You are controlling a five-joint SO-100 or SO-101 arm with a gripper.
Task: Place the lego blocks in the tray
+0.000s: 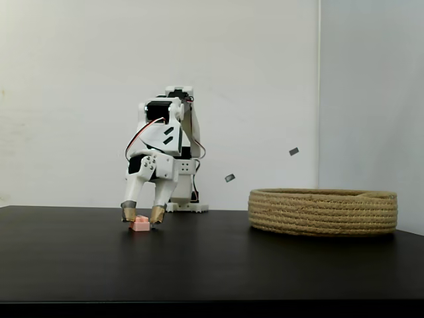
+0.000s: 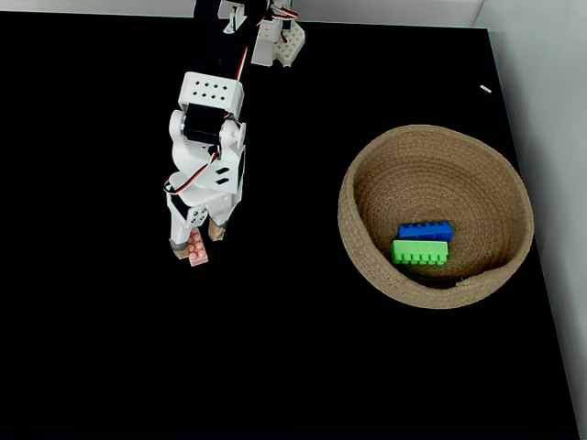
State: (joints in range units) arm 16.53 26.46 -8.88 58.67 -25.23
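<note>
Both fixed views show the wide, low round tray of coiled tan rope (image 1: 323, 212) (image 2: 359, 183) standing on the black table (image 1: 212, 265) (image 2: 92, 348), well to the right of the arm. From above, two small studded plastic lego blocks lie inside it, toward the lower left of its floor: a blue block (image 2: 425, 230) and, touching it on the near side, a bright green block (image 2: 420, 252), both laid with their long sides running across the picture. From the low side camera the ribbed wall of the tray hides whatever lies in it. The third brick, a pale pink studded lego block (image 1: 140, 224) (image 2: 196, 248), rests on the table well apart from the tray, to its left in both pictures. The white two-finger pincer (image 1: 142, 214) (image 2: 194, 237) of the white and black arm (image 1: 162, 142) (image 2: 209, 137) points down over it, its tan-tipped fingers (image 1: 128, 212) standing parted, one at each side of the pink block. In the side picture the fingertips sit at about the level of the block's top, straddling it; whether the tips actually touch the plastic cannot be told from either camera. The block sits flat on the table.
</note>
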